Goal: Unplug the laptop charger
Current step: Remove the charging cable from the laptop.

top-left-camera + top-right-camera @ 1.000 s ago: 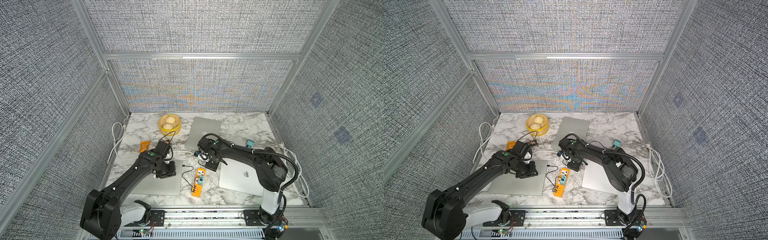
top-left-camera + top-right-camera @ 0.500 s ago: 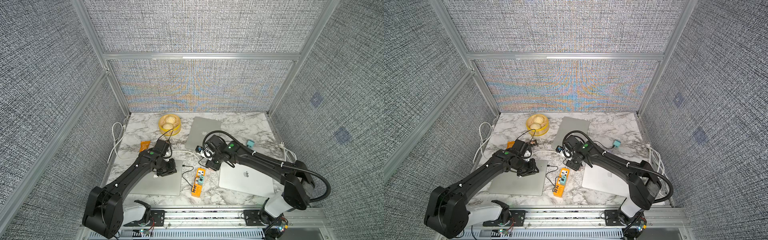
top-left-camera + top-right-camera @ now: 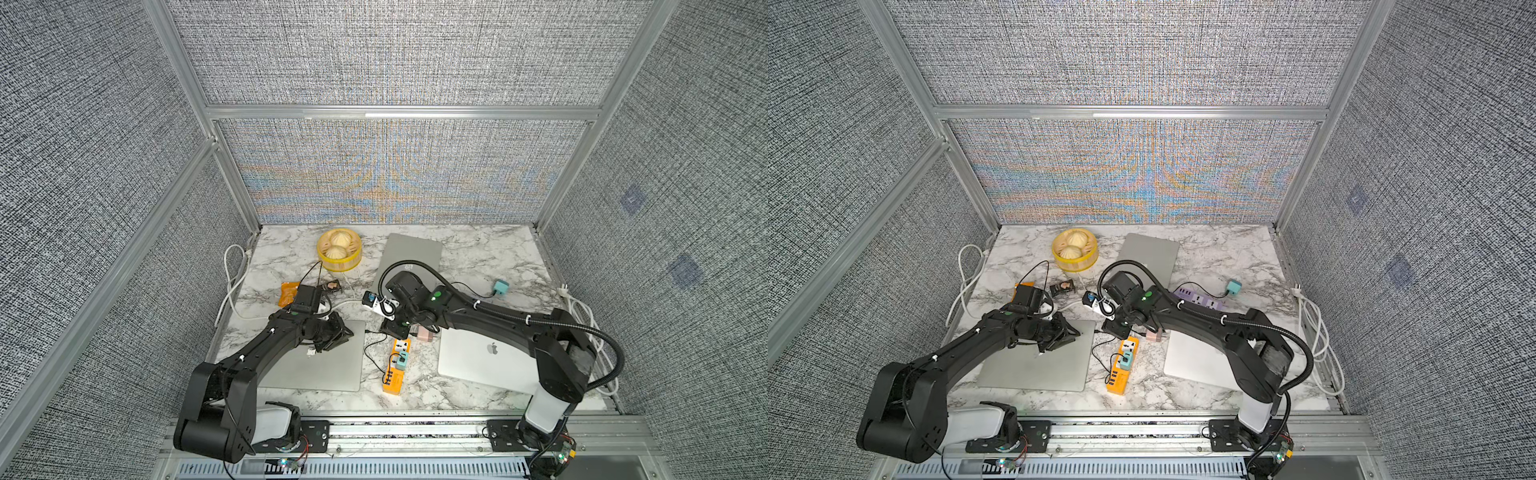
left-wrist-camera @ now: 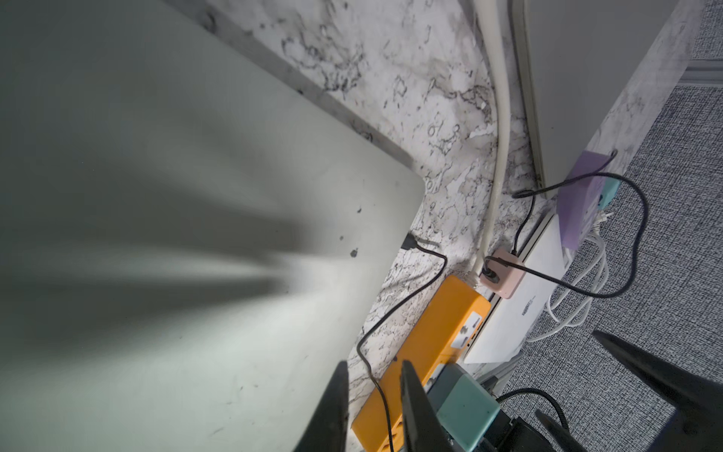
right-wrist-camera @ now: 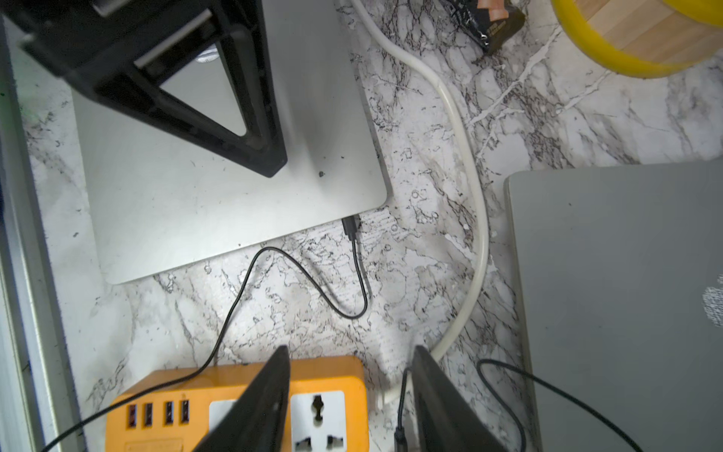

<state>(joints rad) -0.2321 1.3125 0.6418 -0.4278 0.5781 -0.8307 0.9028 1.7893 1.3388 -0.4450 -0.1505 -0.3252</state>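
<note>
**Charger plug seated, right claw spread above the power strip**

A white marble-patterned tabletop [image 3: 478,257] sits inside grey fabric walls on an aluminium frame. On its left half lies a closed flat silver laptop [image 3: 324,365]. The small black charger plug [image 5: 351,227] is seated in this laptop's edge, just beside a corner. From the plug a thin black cable [image 5: 297,270] loops over the marble to a rectangular orange plastic power strip [image 3: 395,370], which lies between this laptop and a second silver laptop with an apple logo [image 3: 490,361].

The left gripper [image 3: 347,333] hangs over the first laptop's lid near the plugged corner. Its fingers are drawn almost together with nothing between them, and I cannot tell whether they touch the lid.

The right gripper [image 5: 352,352] is above the end of the power strip. Its fingers are spread and empty, and the plug lies ahead of them, apart from both. A thick white cord [image 5: 475,219] curves past beside it.
</note>
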